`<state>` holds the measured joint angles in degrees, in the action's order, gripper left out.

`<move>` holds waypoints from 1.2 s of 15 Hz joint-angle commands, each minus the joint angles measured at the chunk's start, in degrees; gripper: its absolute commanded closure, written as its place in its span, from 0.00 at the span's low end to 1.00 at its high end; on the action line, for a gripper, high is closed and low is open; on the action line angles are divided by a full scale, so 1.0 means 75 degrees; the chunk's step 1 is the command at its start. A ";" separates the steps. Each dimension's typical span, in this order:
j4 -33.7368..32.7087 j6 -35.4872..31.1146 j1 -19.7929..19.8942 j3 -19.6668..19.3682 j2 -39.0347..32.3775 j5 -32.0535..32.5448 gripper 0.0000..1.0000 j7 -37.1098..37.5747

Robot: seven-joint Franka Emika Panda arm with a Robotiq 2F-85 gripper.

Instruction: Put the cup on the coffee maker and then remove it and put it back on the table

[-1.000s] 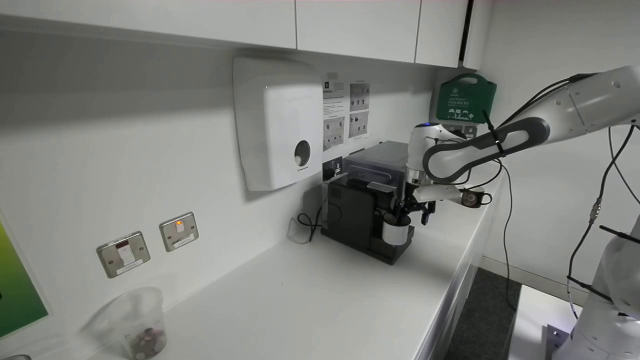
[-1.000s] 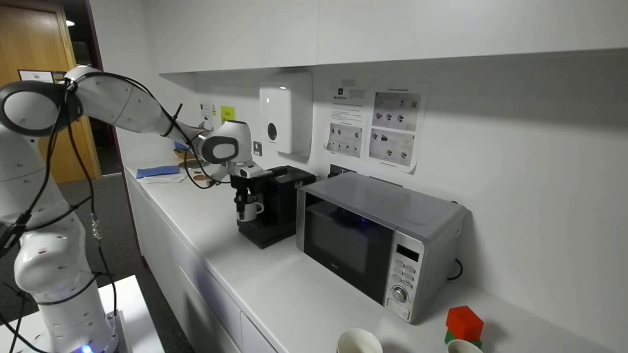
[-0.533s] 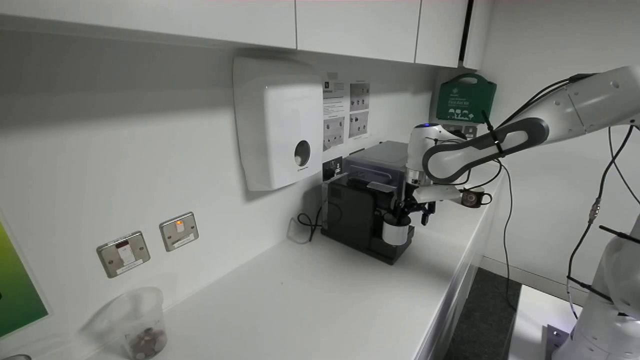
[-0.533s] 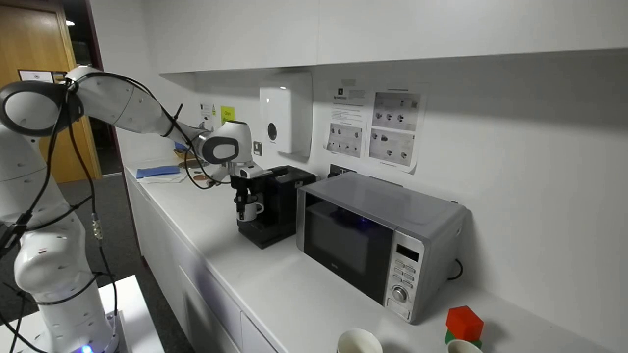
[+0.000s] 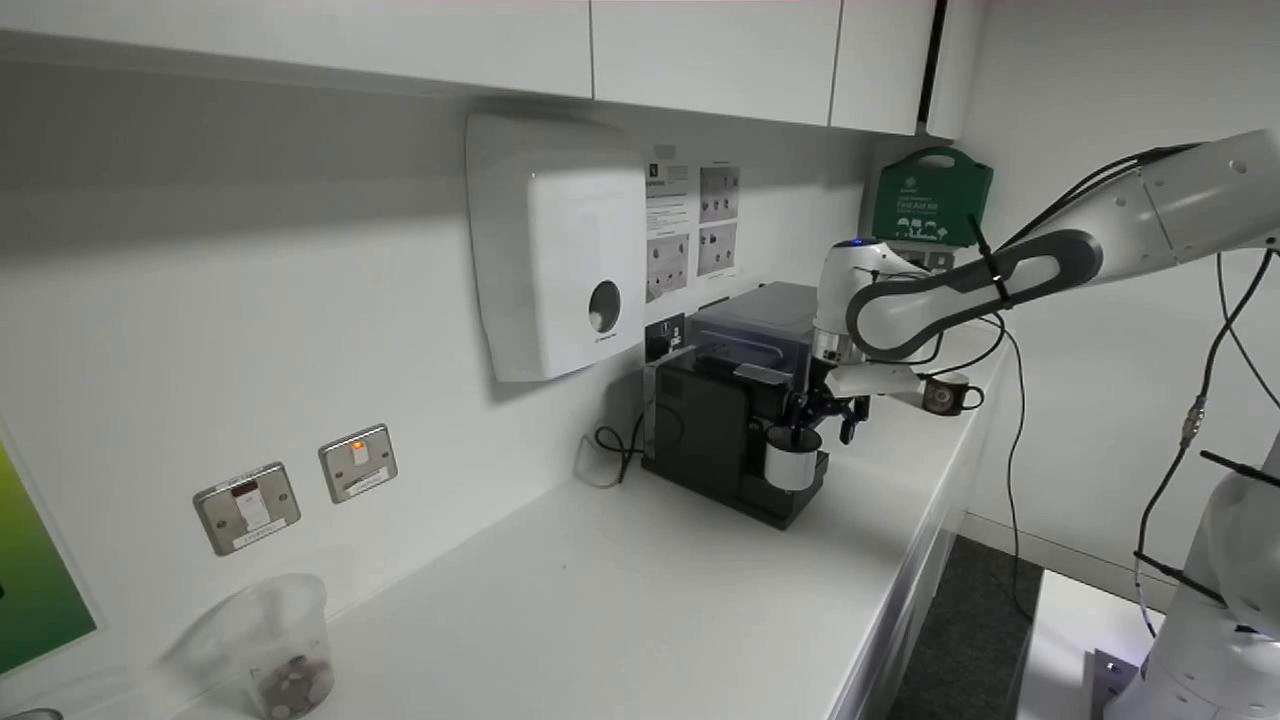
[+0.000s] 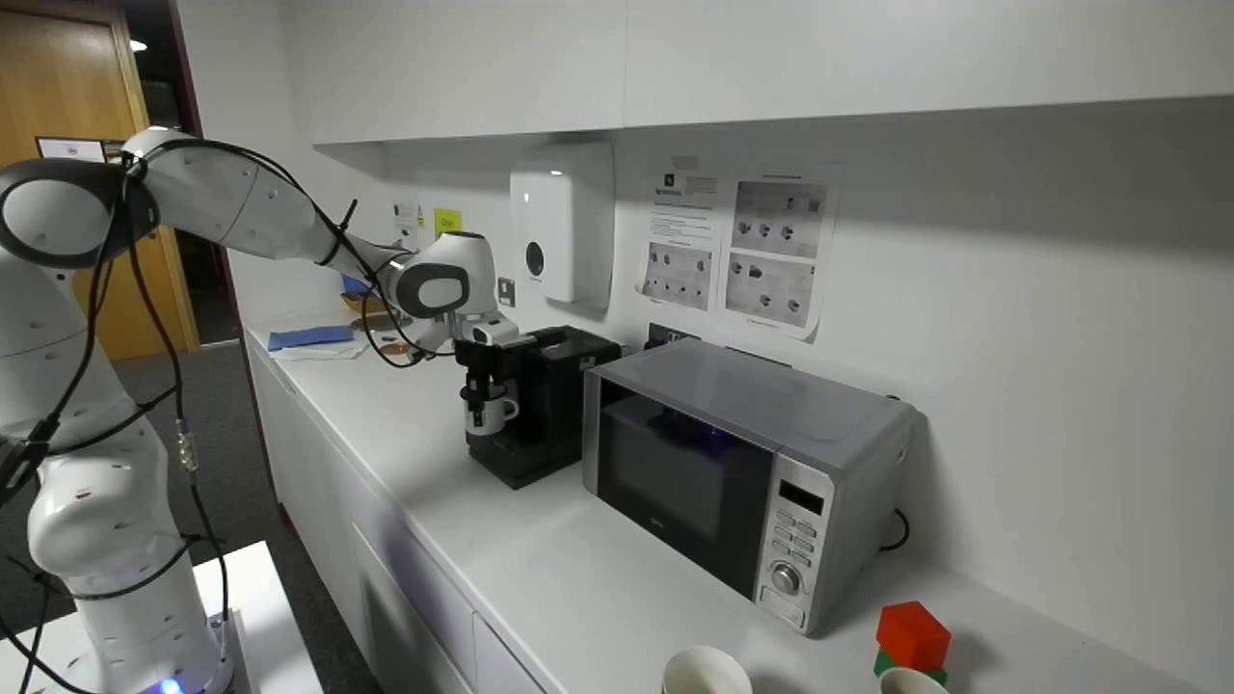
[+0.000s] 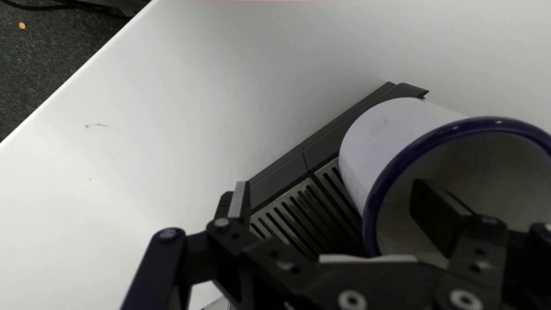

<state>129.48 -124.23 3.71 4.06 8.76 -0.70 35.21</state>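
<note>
The white cup (image 5: 790,467) stands upright on the drip tray at the front of the black coffee maker (image 5: 700,430); both also show in an exterior view, the cup (image 6: 489,417) with its handle to the side. In the wrist view the cup (image 7: 387,137) has a dark blue rim. My gripper (image 7: 336,200) is open over the cup's near wall. One finger (image 7: 434,211) is inside the cup, the other (image 7: 236,202) is outside, apart from the wall. The gripper also shows in an exterior view (image 5: 823,432). The table (image 5: 600,610) is the white countertop.
A grey microwave (image 6: 713,463) stands beside the coffee maker. A dark mug (image 5: 942,396) is farther along the counter. A clear tumbler (image 5: 285,650) stands at the wall. Overhead are a wall dispenser (image 5: 560,250) and cupboards. A red block (image 6: 911,634) and white cups (image 6: 707,672) are near.
My arm and gripper have risen slightly in the last half second. The cup has stayed in place on the drip tray.
</note>
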 commanded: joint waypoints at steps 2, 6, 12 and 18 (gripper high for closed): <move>-0.0100 -0.0063 -0.0085 -0.0134 0.0078 -0.0179 0.00 -0.0016; 0.0027 -0.0091 -0.0062 -0.0188 0.0273 -0.0330 0.00 -0.0023; 0.0182 -0.0240 -0.0047 -0.0261 0.0595 -0.0424 0.00 -0.0233; 0.0175 -0.0393 -0.0047 -0.0266 0.0678 -0.0536 0.48 -0.0254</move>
<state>129.88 -125.53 3.71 2.80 12.51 -3.11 34.82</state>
